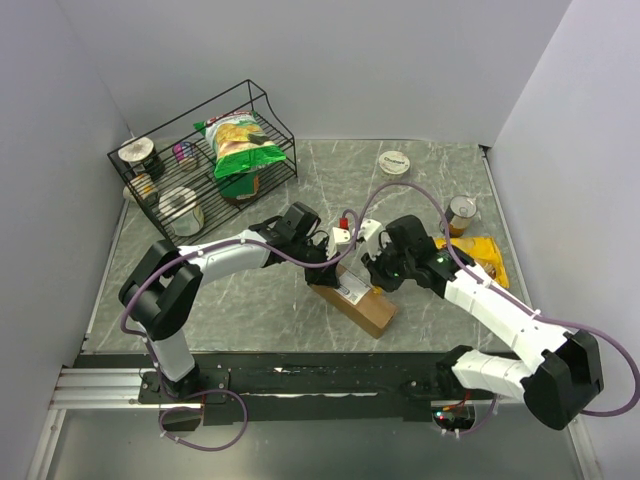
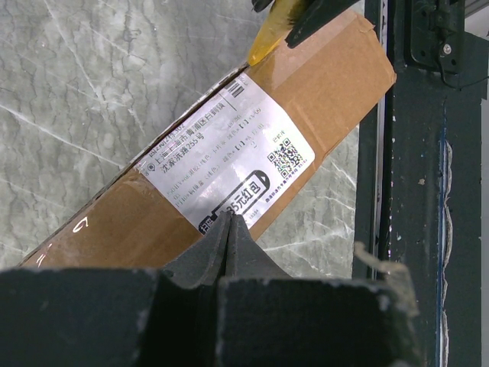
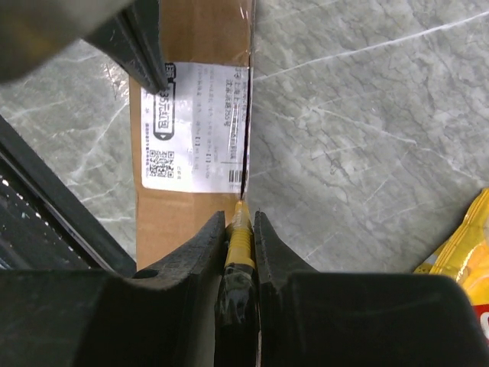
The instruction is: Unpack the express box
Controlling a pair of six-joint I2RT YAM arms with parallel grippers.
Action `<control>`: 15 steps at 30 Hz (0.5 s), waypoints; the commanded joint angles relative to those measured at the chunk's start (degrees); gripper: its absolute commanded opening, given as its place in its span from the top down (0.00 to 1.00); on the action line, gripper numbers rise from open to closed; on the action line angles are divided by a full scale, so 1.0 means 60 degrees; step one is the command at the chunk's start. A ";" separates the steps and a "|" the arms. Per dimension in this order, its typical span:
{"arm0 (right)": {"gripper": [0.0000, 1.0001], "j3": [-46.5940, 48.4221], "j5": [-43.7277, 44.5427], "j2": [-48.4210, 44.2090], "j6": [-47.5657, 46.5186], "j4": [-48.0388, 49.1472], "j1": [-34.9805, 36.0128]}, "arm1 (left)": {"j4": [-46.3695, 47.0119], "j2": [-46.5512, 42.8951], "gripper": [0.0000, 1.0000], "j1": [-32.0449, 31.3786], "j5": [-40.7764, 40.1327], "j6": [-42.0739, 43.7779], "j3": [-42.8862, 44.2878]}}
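Black padded fingers of the right gripper (image 3: 238, 220) are pinched hard on a slim yellow tool (image 3: 240, 245), which sticks out past the fingertips. Its point sits at the long top edge of the long, narrow brown cardboard express box (image 1: 365, 305), right beside the barcode end of the white printed shipping label (image 3: 199, 122).

From the other side, the left gripper (image 2: 229, 229) has its two dark foam fingers pressed together with nothing between them. The joined tip is set down on the label's lower edge, and the yellow tool shows at the top of that wrist view, against the box's far edge.

The express box lies flat and closed on the grey marbled worktop (image 1: 420, 170), label face up. It lies about midway between the left and right edges and runs at a slant, one end pointing toward the near right corner.

Just beside the right arm, near the right edge, lies a crumpled yellow chip bag (image 1: 485, 258), and a round metal can (image 1: 461, 213) stands just behind it. A small white round lid (image 1: 394, 163) lies close to the far edge. In the far left corner stands a black wire rack (image 1: 270, 108) holding a green chip bag (image 1: 238, 142) and several cans
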 commanded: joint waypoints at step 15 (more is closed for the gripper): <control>1.00 0.0571 0.0320 -0.1353 -0.0638 -0.1912 -0.0262 | -0.1413 0.1430 0.99 -0.0153 -0.2240 0.0003 -0.0023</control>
